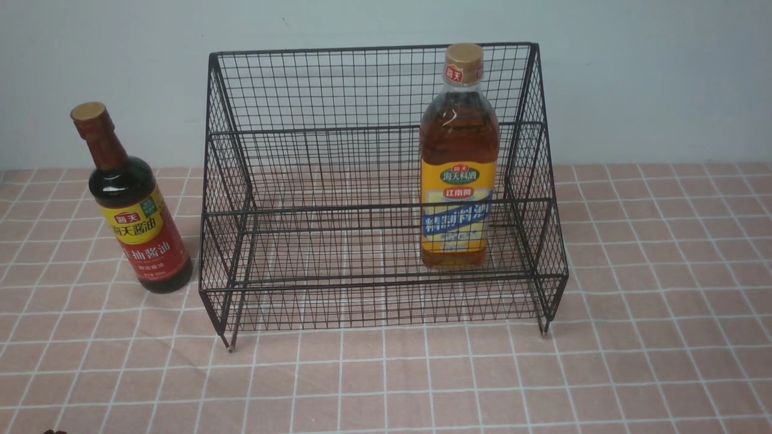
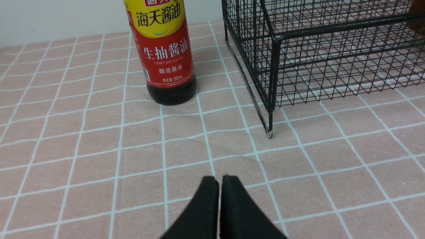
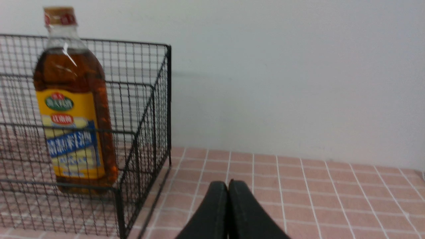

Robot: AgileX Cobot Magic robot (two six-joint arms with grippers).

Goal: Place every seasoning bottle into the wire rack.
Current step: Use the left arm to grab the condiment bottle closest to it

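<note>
Front view: wire rack [image 1: 362, 52] sits mid-table on pink checked tablecloth [image 1: 543, 374], its tall back toward the pale wall [image 1: 633, 78]. The amber bottle [image 1: 459, 181] is inside the rack, upright on the lower front tier at the rack's right end, close to the right sloping side, with its tan cap level with the rack's top rim. The soy-sauce bottle [image 1: 136, 223] is outside the rack, standing on the cloth just beside the rack's left side, near the front left foot and not touching the wire. No arm shows in this view.

Left wrist view: left gripper [image 2: 219, 181] is low over the cloth in front of the rack's front left corner, apart from both rack and soy-sauce bottle. Its jaws are together with nothing between them.

Right wrist view: right gripper [image 3: 228, 186] is off the rack's right side, clear of the wire. Its jaws are pressed together, empty, with the amber bottle visible behind the mesh.
</note>
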